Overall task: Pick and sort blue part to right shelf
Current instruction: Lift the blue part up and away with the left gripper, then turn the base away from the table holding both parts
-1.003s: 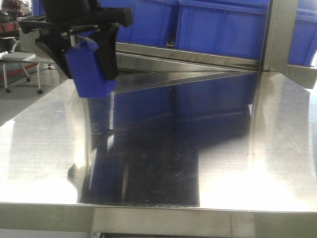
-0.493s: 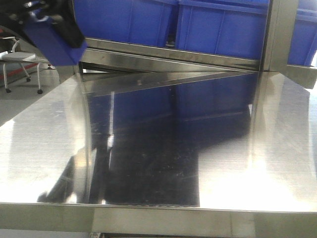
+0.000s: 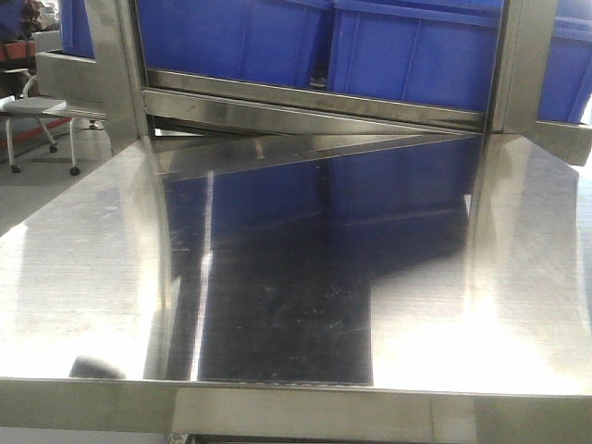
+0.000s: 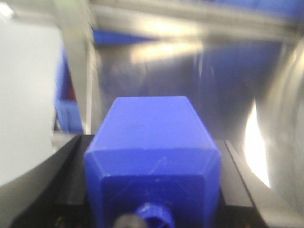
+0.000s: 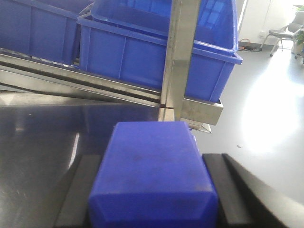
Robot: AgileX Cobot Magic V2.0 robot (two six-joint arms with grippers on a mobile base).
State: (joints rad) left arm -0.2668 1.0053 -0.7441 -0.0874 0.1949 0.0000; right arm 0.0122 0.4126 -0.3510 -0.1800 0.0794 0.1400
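Observation:
In the right wrist view, the blue part fills the space between the black fingers. My right gripper is shut on its squarish body; a sloped shoulder faces the camera and the neck and cap are hidden. It hangs above the steel table, in front of the shelf upright. In the left wrist view, my left gripper is shut on another deep-blue block, with a small round stud at its near end. That view is blurred. Neither gripper shows in the front view.
Blue bins sit on a steel shelf rail behind the reflective steel table. Steel uprights stand at the left and right. A stool is at far left; open floor lies right of the shelf.
In the front view, the left gripper with its blue block rose up and to the left and has left the frame. Only the table and shelf remain there.

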